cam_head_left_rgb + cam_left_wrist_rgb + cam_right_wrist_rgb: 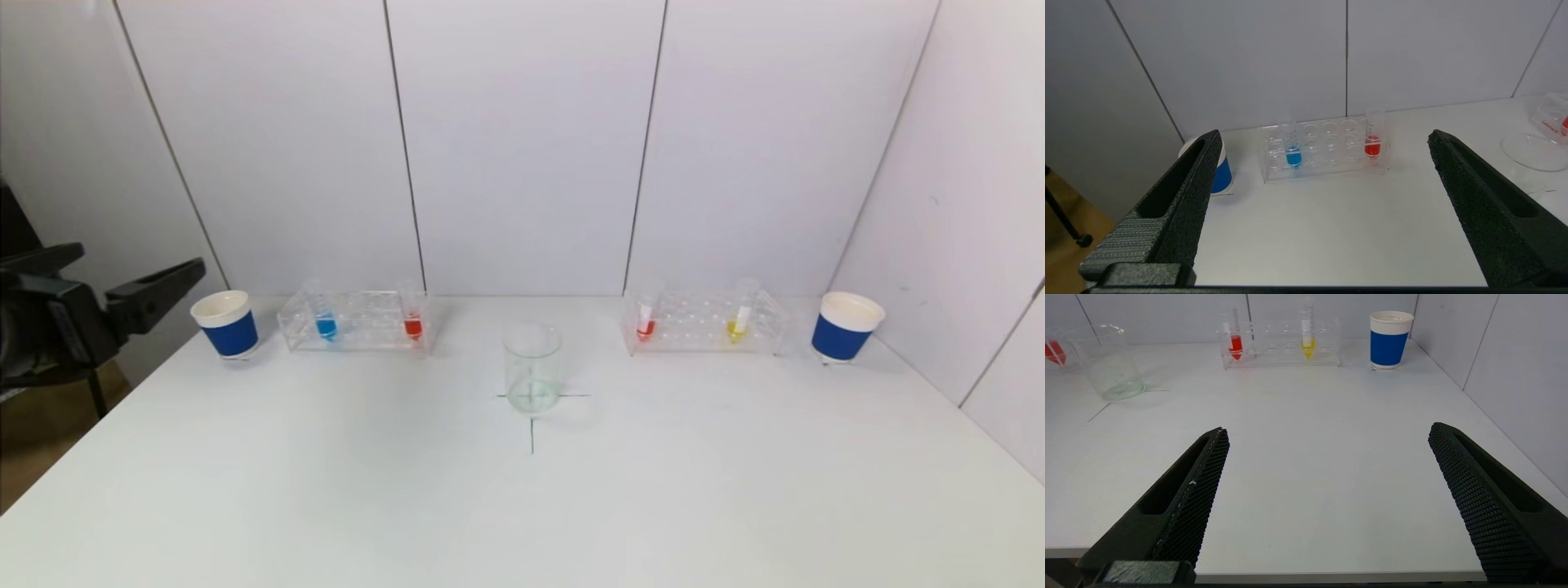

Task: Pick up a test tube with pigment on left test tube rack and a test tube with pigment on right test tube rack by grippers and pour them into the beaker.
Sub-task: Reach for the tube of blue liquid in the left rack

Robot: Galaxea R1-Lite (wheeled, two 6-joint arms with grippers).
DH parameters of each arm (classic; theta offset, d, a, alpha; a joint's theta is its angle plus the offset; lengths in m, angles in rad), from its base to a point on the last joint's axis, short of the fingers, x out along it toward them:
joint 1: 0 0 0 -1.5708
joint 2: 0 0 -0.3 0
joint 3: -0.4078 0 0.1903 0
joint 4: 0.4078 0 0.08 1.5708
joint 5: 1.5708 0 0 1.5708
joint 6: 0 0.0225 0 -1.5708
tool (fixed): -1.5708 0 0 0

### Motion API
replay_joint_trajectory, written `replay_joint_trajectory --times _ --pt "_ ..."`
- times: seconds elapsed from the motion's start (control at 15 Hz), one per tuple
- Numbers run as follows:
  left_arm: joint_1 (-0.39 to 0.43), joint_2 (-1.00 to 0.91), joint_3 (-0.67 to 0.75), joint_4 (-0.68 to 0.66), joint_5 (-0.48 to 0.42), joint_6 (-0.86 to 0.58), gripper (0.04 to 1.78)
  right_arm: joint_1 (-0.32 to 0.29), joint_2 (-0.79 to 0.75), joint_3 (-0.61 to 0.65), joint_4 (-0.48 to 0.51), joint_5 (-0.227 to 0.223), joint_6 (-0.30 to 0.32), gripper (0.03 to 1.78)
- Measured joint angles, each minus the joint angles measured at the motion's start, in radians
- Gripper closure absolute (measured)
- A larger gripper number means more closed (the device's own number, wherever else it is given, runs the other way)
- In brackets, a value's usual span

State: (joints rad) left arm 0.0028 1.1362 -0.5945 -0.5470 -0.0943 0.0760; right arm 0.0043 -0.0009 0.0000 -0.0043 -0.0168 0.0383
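The clear left rack (359, 336) holds a blue-pigment tube (326, 325) and a red-pigment tube (413, 325). The clear right rack (694, 336) holds a red-pigment tube (646, 327) and a yellow-pigment tube (736, 328). An empty glass beaker (532, 367) stands between the racks on a cross mark. My left gripper (143, 257) is open and empty off the table's left edge; the left wrist view looks between its fingers (1184, 196) at the left rack (1327, 163). My right gripper (1327, 433) is open and empty over the table's front edge, out of the head view.
A blue-and-white paper cup (227, 324) stands left of the left rack and another (846, 327) right of the right rack. White panel walls close the back and right side. The white table (522, 506) has bare surface in front of the beaker.
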Motion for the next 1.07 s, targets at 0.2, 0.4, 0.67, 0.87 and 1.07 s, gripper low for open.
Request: replay_joint_trajectory --times 0.2,0.4,0.67,0.87,1.07 --pt "0.013 0.183 -0.005 -0.173 -0.029 0.0 0.06 0.0 0.0 0.0 0.0 0.0 0.0 0.04" --pt "0.045 0.377 -0.013 -0.354 -0.084 -0.001 0.06 0.0 0.0 0.0 0.0 0.0 0.0 0.04" --pt "0.091 0.625 -0.047 -0.579 -0.125 -0.002 0.06 0.0 0.0 0.0 0.0 0.0 0.0 0.04" --pt "0.117 0.769 -0.089 -0.644 -0.163 -0.004 0.06 0.0 0.0 0.0 0.0 0.0 0.0 0.04" --pt "0.124 0.88 -0.146 -0.689 -0.163 -0.007 0.06 0.0 0.0 0.0 0.0 0.0 0.0 0.04"
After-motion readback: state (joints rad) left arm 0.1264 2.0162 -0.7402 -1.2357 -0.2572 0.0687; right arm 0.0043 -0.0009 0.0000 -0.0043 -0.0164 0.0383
